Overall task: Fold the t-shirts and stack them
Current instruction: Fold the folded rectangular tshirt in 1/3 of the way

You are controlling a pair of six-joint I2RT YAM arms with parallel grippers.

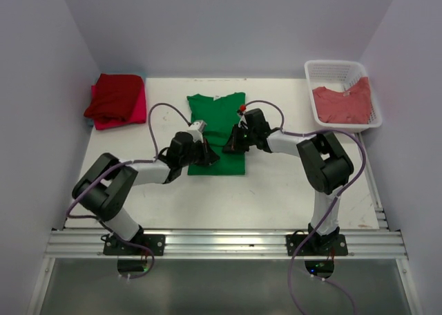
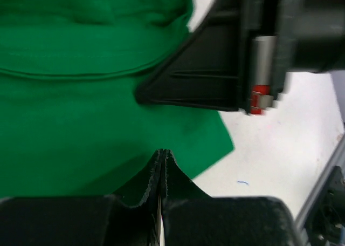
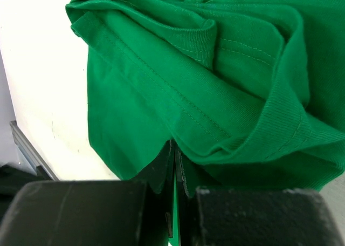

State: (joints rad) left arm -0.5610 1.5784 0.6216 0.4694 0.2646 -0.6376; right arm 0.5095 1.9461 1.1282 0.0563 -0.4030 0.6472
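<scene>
my left gripper [image 2: 162, 155]: fingers pressed flat together, tips a little above the green t-shirt [image 1: 217, 130], over the middle of its near half; can't tell if any cloth is caught between them

my right gripper [image 3: 173, 148]: fingers pressed together too, a sliver of green showing in the seam between them, so I'm pinching the shirt just under a bunched fold with a stitched hem and a ribbed band

top view: the green t-shirt lies mid-table [image 1: 290, 191], collar toward the far wall, folded in to a narrow strip; both my grippers sit over its near half, close to each other, one from each side

red t-shirt [image 1: 114, 94] sits folded on a pink t-shirt [image 1: 135, 113] in the far-left corner; salmon-red t-shirt [image 1: 343, 102] lies in the white basket [image 1: 324, 68] at far right, well apart from me
</scene>
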